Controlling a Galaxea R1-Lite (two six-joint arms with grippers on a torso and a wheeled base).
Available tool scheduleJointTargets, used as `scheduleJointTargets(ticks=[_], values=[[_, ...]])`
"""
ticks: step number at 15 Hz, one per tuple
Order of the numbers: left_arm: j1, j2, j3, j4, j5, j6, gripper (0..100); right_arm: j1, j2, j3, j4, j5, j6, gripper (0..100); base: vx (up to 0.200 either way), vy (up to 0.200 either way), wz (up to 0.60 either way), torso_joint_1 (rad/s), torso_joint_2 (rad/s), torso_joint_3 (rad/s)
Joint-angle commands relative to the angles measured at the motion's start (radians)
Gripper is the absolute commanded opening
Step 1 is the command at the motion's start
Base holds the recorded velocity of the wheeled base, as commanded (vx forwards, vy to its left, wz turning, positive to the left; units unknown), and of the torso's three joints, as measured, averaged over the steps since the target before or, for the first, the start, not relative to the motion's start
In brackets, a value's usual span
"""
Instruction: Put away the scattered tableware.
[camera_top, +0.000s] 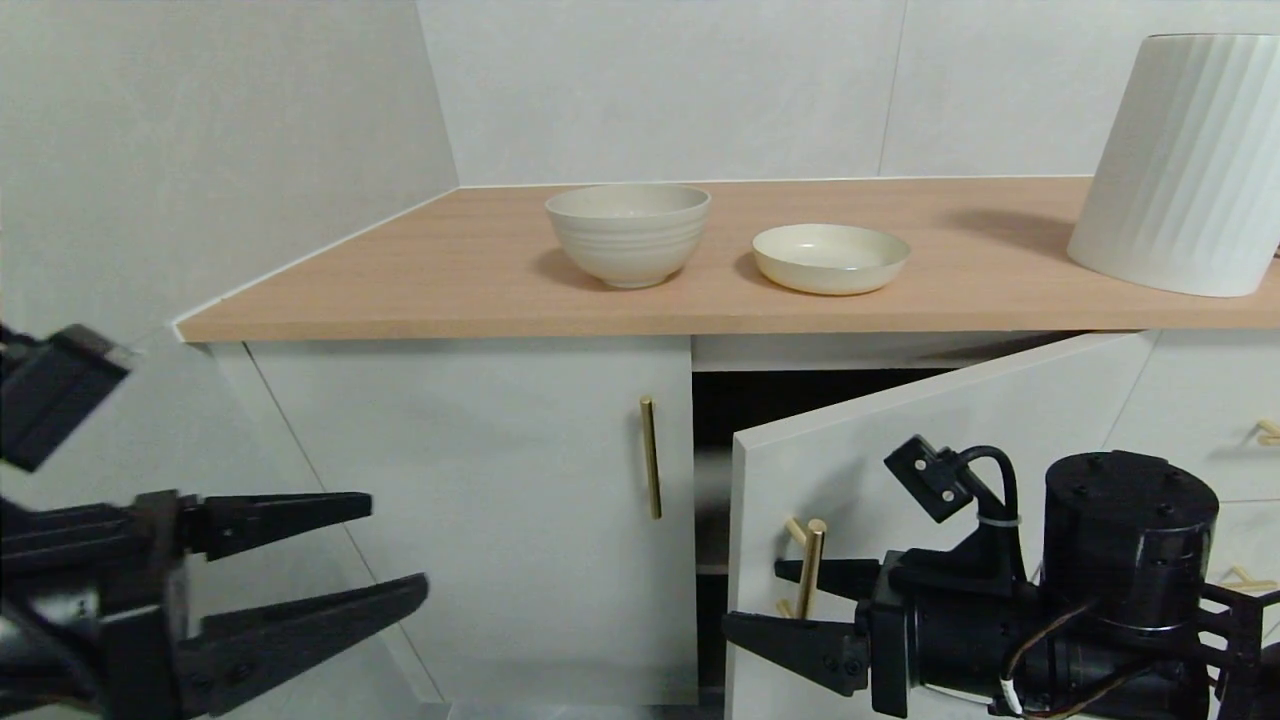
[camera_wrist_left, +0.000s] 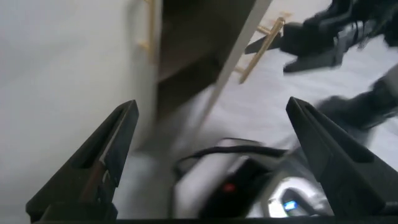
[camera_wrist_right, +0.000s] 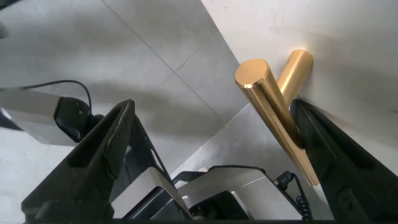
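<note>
The bowl (camera_top: 628, 232) and the shallow dish (camera_top: 830, 257) sat upright on the wooden countertop (camera_top: 400, 290), near each other but not touching. Both looked like glazed ceramic to me: stiff, slick, fairly weighty for a pinch and quick to chip if knocked. I judged the rim the place to take each one, with one finger inside the wall and one outside; the dish's low wall would give less purchase than the bowl's. Below them the right cabinet door (camera_top: 900, 440) stood partly open on a dark interior. My right gripper (camera_top: 752, 598) was at its brass handle (camera_top: 808, 565), jaws spread with the bar between them, close by one finger and not clamped. My left gripper (camera_top: 398, 545) hung low before the closed left door (camera_top: 470, 500), jaws wide apart and holding nothing.
</note>
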Motion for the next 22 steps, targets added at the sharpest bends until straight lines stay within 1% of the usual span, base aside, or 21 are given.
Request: scheduleJointTargets(ticks=[1,2,3,4,5,6,7,8,10,11,12,13,14,15,16,17,18,19,20,21,22], values=[[-0.065,0.193,0.007,-0.071,-0.008,-0.064,100,0.0,-0.005,0.002,0.0,0.0,0.0,100,0.0,0.0,0.0,0.0,0.0,0.0],[-0.081,0.22,0.028,-0.105,-0.011,-0.104,100,0.0,-0.007,0.005,0.0,0.0,0.0,100,0.0,0.0,0.0,0.0,0.0,0.0],[-0.094,0.251,0.05,-0.135,-0.011,-0.128,100,0.0,-0.005,0.003,0.0,0.0,0.0,100,0.0,0.0,0.0,0.0,0.0,0.0],[-0.101,0.271,0.051,-0.141,-0.011,-0.13,100,0.0,-0.005,0.005,0.0,0.0,0.0,100,0.0,0.0,0.0,0.0,0.0,0.0],[-0.119,0.296,0.051,-0.143,-0.01,-0.131,100,0.0,-0.004,0.005,0.0,0.0,0.0,100,0.0,0.0,0.0,0.0,0.0,0.0],[-0.15,0.325,0.053,-0.143,-0.01,-0.131,100,0.0,-0.004,0.005,0.0,0.0,0.0,100,0.0,0.0,0.0,0.0,0.0,0.0],[-0.165,0.329,0.054,-0.143,-0.01,-0.131,100,0.0,-0.004,0.005,0.0,0.0,0.0,100,0.0,0.0,0.0,0.0,0.0,0.0],[-0.173,0.328,0.056,-0.143,-0.01,-0.133,0,0.0,-0.001,0.005,0.0,0.0,0.0,100,0.0,0.0,0.0,0.0,0.0,0.0],[-0.174,0.328,0.056,-0.143,-0.01,-0.133,0,0.0,0.001,0.005,0.0,0.0,0.0,100,0.0,0.0,0.0,0.0,0.0,0.0],[-0.182,0.351,0.045,-0.2,-0.01,-0.141,0,0.0,0.001,0.01,0.0,0.0,0.0,100,0.0,0.0,0.0,0.0,0.0,0.0],[-0.191,0.366,0.041,-0.224,-0.01,-0.147,0,0.0,-0.001,0.01,0.0,0.0,0.0,100,0.0,0.0,0.0,0.0,0.0,0.0],[-0.232,0.464,0.004,-0.332,0.001,-0.171,0,0.0,-0.001,0.011,-0.002,0.0,0.0,100,0.0,0.0,0.0,0.0,0.0,0.0],[-0.246,0.532,-0.027,-0.39,0.012,-0.18,0,0.0,-0.001,0.011,-0.002,0.0,0.0,100,0.0,0.0,0.0,0.0,0.0,0.0],[-0.262,0.596,-0.047,-0.442,0.024,-0.18,0,0.0,-0.001,0.011,-0.002,0.0,0.0,100,0.0,0.0,0.0,0.0,0.0,0.0],[-0.282,0.648,-0.048,-0.496,0.033,-0.185,0,0.0,-0.002,0.011,-0.002,0.0,0.0,100,0.0,0.0,0.0,0.0,0.0,0.0],[-0.3,0.682,-0.041,-0.556,0.036,-0.205,0,0.0,-0.004,0.011,-0.002,0.0,0.0,100,0.0,0.0,0.0,0.0,0.0,0.0],[-0.312,0.697,-0.028,-0.597,0.036,-0.233,0,0.0,-0.005,0.013,-0.002,0.0,0.0,100,0.0,0.0,0.0,0.0,0.0,0.0],[-0.329,0.725,-0.016,-0.668,0.036,-0.277,0,0.0,-0.005,0.013,-0.002,0.0,0.0,100,0.0,0.0,0.0,0.0,0.0,0.0],[-0.334,0.748,-0.013,-0.707,0.036,-0.299,0,0.0,-0.005,0.013,-0.002,0.0,-0.002,100,0.0,0.0,0.0,0.0,0.0,0.0],[-0.334,0.771,-0.007,-0.746,0.038,-0.311,0,0.0,-0.004,0.013,-0.002,0.0,0.0,100,0.0,0.0,0.0,0.0,0.0,0.0],[-0.334,0.797,-0.004,-0.775,0.042,-0.314,0,0.0,-0.005,0.013,-0.002,0.0,-0.002,100,0.0,0.0,0.0,0.0,0.0,0.0]])
